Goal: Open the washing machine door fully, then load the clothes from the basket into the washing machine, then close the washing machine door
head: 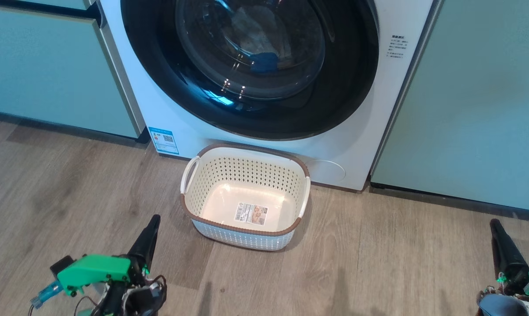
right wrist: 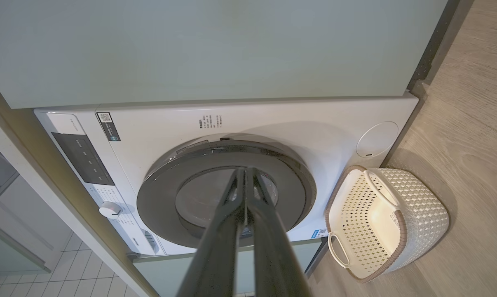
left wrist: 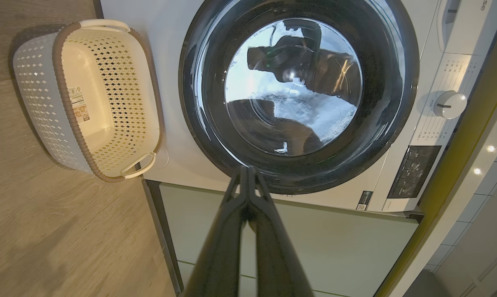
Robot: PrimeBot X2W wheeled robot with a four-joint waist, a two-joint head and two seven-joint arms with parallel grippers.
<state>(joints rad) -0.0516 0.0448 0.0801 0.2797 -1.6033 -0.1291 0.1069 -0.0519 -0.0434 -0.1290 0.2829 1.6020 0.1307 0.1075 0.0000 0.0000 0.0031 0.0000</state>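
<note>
The washing machine (head: 159, 96) stands straight ahead, and its round black door (head: 348, 87) sits flush against the white front. Behind the door glass lie pale clothes with a blue part (head: 264, 62). On the floor before the machine sits the cream basket (head: 242, 175), with just a label on its bare bottom. My left gripper (head: 154, 220) is shut, low at the left, short of the basket. My right gripper (head: 495, 224) is shut at the lower right. In the left wrist view my left gripper (left wrist: 247, 169) points at the door (left wrist: 397, 82), with the basket (left wrist: 120, 90) beside it. In the right wrist view my right gripper (right wrist: 245, 170) points at the door (right wrist: 162, 198).
Pale green cabinets flank the machine on the left (head: 49, 66) and on the right (head: 479, 109). Wood floor (head: 378, 263) stretches between me and the basket. A white dial (left wrist: 449, 104) and a dark control panel (left wrist: 413, 171) sit at the machine's top.
</note>
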